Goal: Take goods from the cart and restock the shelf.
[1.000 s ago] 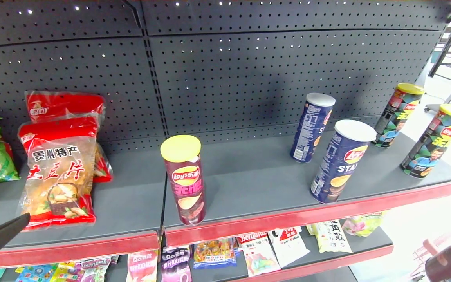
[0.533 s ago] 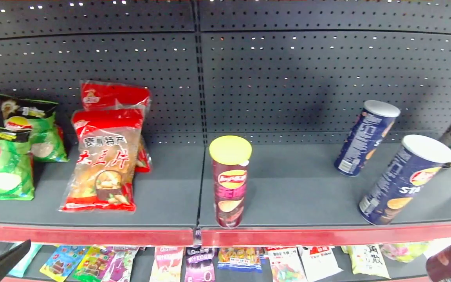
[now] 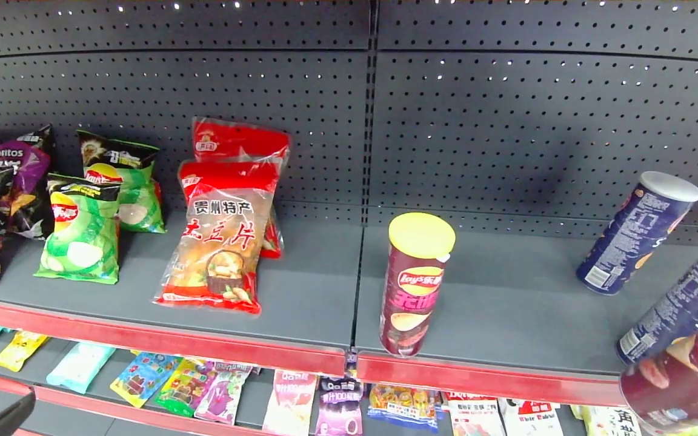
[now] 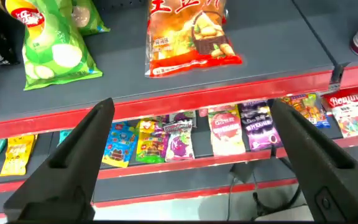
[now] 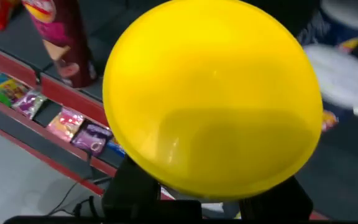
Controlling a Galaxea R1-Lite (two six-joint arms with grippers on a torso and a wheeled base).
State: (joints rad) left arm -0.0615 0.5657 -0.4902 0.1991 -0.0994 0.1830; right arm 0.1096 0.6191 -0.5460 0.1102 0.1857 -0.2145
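Observation:
A maroon chip can (image 3: pixel 682 375) with a yellow lid (image 5: pixel 213 99) is held at the lower right, in front of the shelf's red edge (image 3: pixel 476 375). My right gripper (image 5: pixel 204 205) is shut on this can from below the lid. A matching maroon can (image 3: pixel 414 287) stands upright near the front of the grey shelf (image 3: pixel 506 315); it is also in the right wrist view (image 5: pixel 64 37). My left gripper (image 4: pixel 191 168) is open and holds nothing. It hangs low in front of the lower shelf, with one fingertip (image 3: pixel 3 418) at the bottom left.
Two blue cans (image 3: pixel 637 242) (image 3: pixel 682 309) stand at the right of the shelf. Red snack bags (image 3: pixel 222 242) and green chip bags (image 3: pixel 82 230) fill the left part. Bare shelf lies between the maroon can and the blue cans. Small packets (image 3: pixel 337 406) line the lower shelf.
The head camera has swung left, so the shelf sits further right in the picture. The held maroon can has risen higher at the lower right. The left fingertip sits lower in the picture.

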